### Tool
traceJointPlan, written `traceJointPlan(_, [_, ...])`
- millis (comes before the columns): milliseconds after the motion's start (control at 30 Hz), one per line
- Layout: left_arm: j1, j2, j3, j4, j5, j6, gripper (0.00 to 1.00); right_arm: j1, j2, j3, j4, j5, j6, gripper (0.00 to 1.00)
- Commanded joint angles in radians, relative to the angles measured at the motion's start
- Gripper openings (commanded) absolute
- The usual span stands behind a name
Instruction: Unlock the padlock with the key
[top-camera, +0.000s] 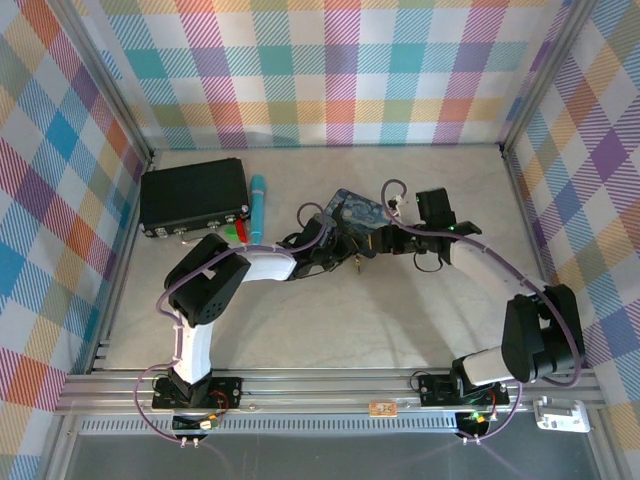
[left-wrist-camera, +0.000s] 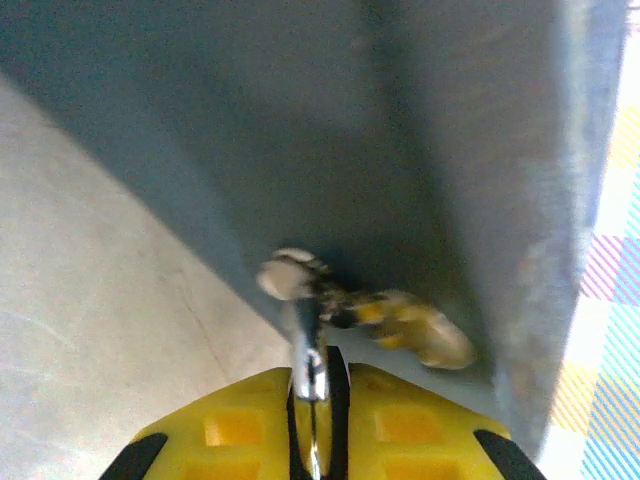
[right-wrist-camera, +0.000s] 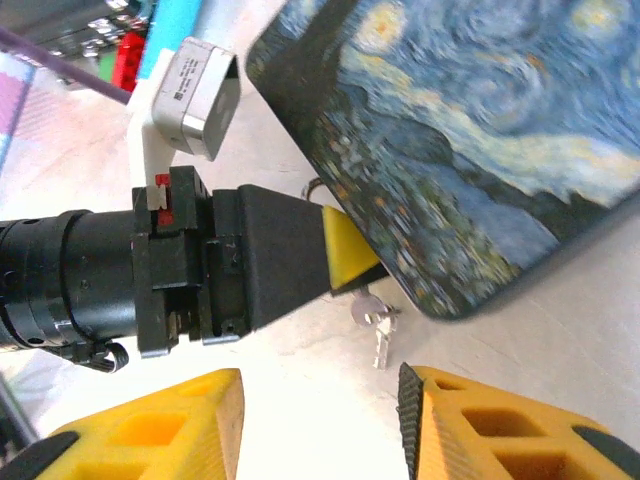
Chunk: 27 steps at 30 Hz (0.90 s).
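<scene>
The left arm rises from its base at the near left corner, bends at a high elbow, and its white forearm runs to the right, low over the pale beige worktop (top-camera: 300, 330). It ends at the near edge of the flat box painted in blue and yellow swirls (top-camera: 355, 208). The left fingers (left-wrist-camera: 230, 430), padded in yellow, are pressed together on a thin silvery bar. This bar seems to be the blade of a small key. The key's head and a second key linked to it are blurred just past the tips, close against the side of the box.

The right arm goes from its base at the near right out to an elbow near the right wall. From there its forearm reaches back to the left, and the wrist is turned toward the same edge of the box. The right fingers (right-wrist-camera: 480, 430) stand about half apart and there is nothing between them.

The second small grey metal key (right-wrist-camera: 372, 318) is directly under the left fingertips, ahead of the gap of the right fingers. Where the padlock is I cannot tell.

A black rectangular case (top-camera: 195, 195) lies at the far left, with a light-blue cylinder (top-camera: 257, 205) just beside it.
</scene>
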Motion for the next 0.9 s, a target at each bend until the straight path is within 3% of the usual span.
traceJointPlan(0, [-0.020,0.024,0.039,0.062,-0.070,-0.037,0.00,-0.006,-0.028,-0.032,-0.042,0.105,0.038,0.45])
traceJointPlan(167, [-0.028,0.054,0.019,0.108,-0.087,-0.081,0.01,-0.005,-0.039,-0.051,-0.019,0.137,0.083,0.46])
traceJointPlan(267, [-0.027,0.030,-0.012,0.109,-0.102,-0.084,0.17,0.004,-0.029,-0.054,-0.003,0.143,0.106,0.46])
traceJointPlan(367, [-0.019,-0.006,-0.049,0.100,-0.102,-0.079,0.39,0.027,-0.016,-0.051,0.008,0.157,0.115,0.47])
traceJointPlan(433, [-0.011,-0.037,-0.078,0.095,-0.095,-0.077,0.48,0.042,-0.006,-0.049,0.015,0.167,0.125,0.48])
traceJointPlan(867, [0.111,-0.348,-0.242,-0.103,-0.136,0.034,0.59,0.199,0.162,0.025,0.099,0.228,0.234,0.53])
